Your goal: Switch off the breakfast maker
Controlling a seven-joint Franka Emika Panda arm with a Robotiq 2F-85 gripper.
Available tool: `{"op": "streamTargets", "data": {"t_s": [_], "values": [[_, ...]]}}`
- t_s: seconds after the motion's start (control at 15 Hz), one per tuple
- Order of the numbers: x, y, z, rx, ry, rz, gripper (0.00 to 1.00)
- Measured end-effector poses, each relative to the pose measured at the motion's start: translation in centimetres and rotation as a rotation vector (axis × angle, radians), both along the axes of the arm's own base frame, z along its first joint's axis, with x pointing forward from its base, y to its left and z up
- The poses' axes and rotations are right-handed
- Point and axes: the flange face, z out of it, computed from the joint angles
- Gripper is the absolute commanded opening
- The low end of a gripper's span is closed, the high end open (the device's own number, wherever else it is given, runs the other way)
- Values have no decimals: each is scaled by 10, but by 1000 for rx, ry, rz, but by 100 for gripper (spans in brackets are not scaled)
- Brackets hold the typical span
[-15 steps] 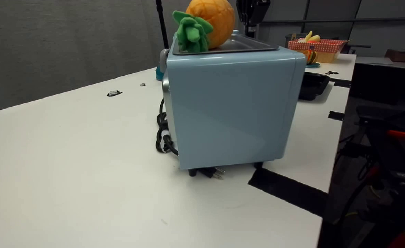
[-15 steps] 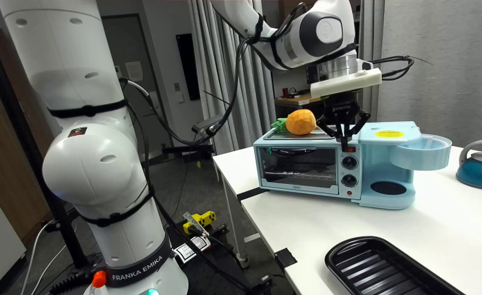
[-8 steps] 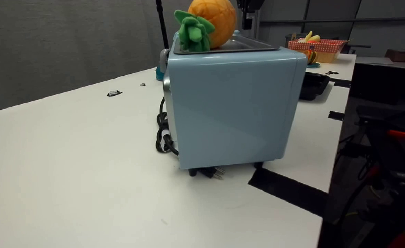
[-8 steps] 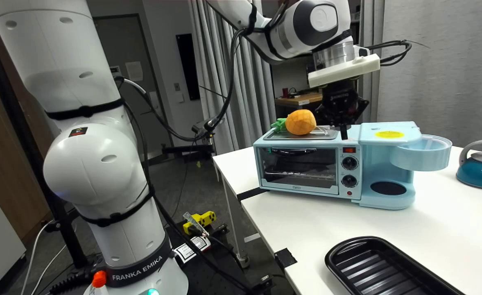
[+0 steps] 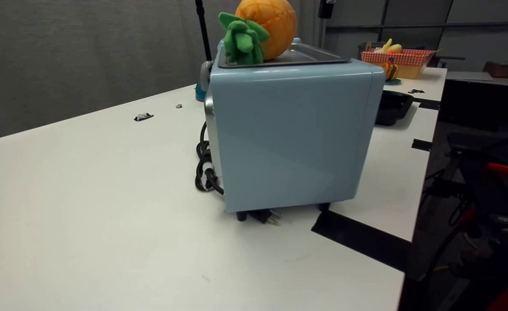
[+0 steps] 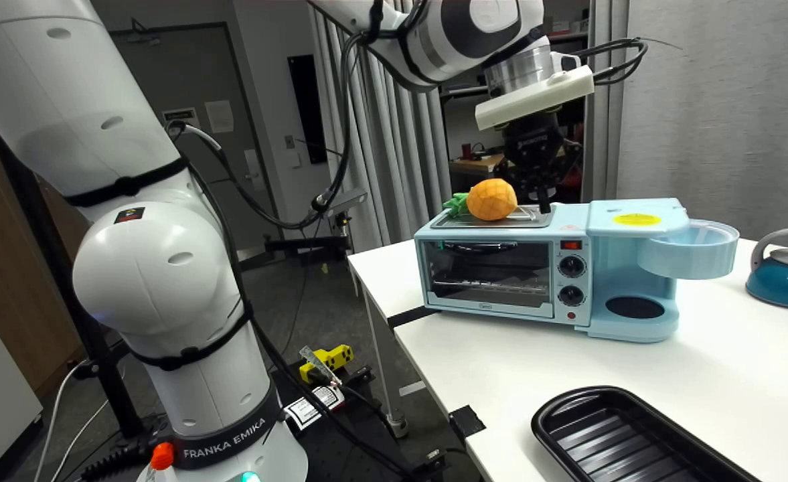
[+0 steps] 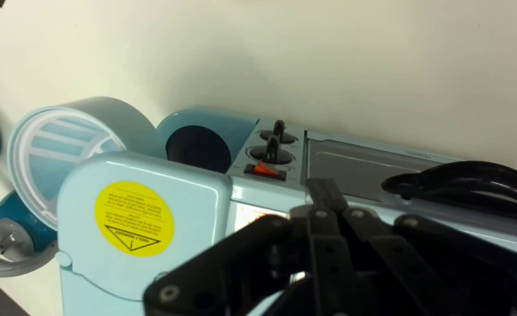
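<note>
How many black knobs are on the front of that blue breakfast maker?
2: the upper knob, just below the red switch, and the lower knob, directly beneath it. None looks hidden there.

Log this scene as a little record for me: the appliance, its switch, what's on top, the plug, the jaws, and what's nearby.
Appliance: breakfast maker, standing on a white table
Switch: red rocker, front panel, above two black knobs; on or off unclear
On top: plush pineapple on a grey tray
Plug: black plug with bare prongs, partly under the breakfast maker
Jaws: closed, nothing between them, above the breakfast maker, apart from the switch
Nearby: teal kettle, black ribbed pan
</note>
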Motion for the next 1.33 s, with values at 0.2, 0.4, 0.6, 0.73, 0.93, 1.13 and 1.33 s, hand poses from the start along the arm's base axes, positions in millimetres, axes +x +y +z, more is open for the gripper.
{"op": "streamTargets", "data": {"t_s": [0.2,0.4,0.6,0.73,0.93,1.13,1.33], "values": [[-14,-3,-1,6,-58,-3,0],[-24,-8,-3,13,-120,-8,28],[-32,-10,-2,19,-168,-10,50],[-36,-9,-3,22,-191,-8,65],[-40,-5,-6,27,-208,-2,87],[-42,-3,-9,31,-220,-2,100],[-42,-2,-9,33,-228,-7,100]]}}
